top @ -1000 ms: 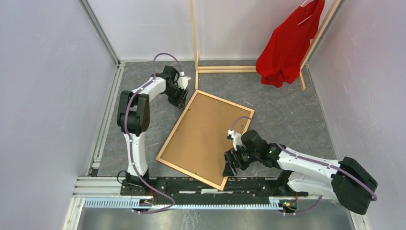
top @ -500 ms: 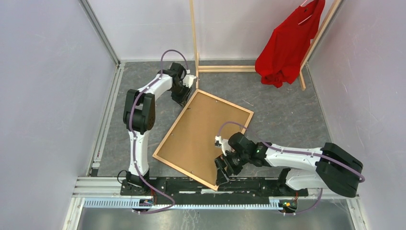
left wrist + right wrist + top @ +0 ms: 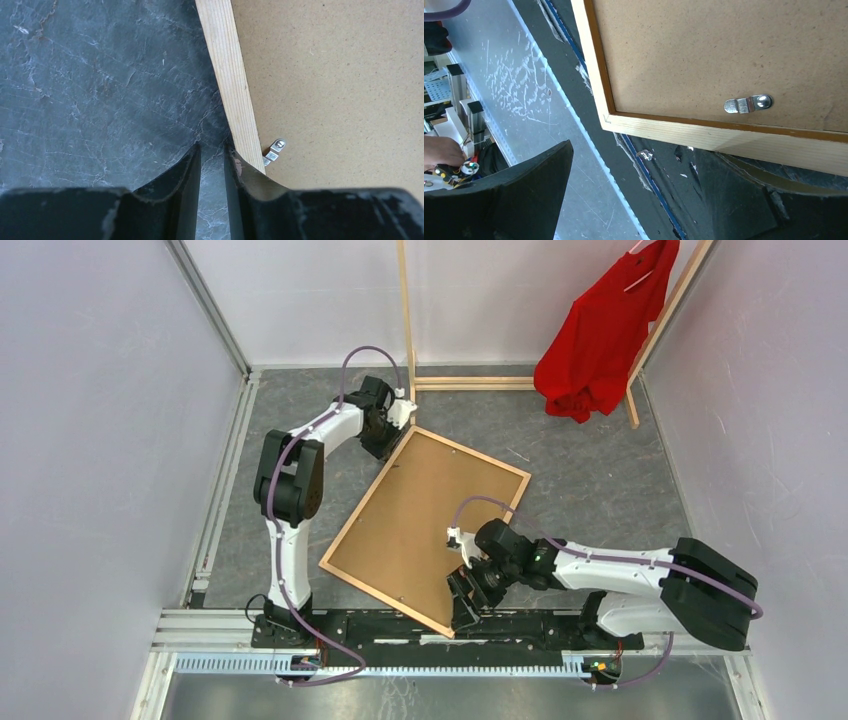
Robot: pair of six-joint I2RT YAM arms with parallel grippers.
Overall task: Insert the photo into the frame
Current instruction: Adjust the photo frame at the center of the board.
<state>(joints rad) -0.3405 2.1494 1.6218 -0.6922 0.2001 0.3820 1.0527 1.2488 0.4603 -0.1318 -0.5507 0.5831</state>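
While the left gripper (image 3: 212,147) sits at the frame's far corner, its jaws are all but pressed together, with only table (image 3: 90,90) in the slit. One finger (image 3: 240,170) touches the outer edge of the frame (image 3: 230,75), so the strip is beside the jaws, not between. Frame lies skewed on the table, back up, backing panel (image 3: 430,510) in it, turn clip (image 3: 275,149) close to that finger. Right gripper (image 3: 644,165) at the near corner: jaws spread wide, near strip crossing over one finger, corner over the dark rail (image 3: 380,625).
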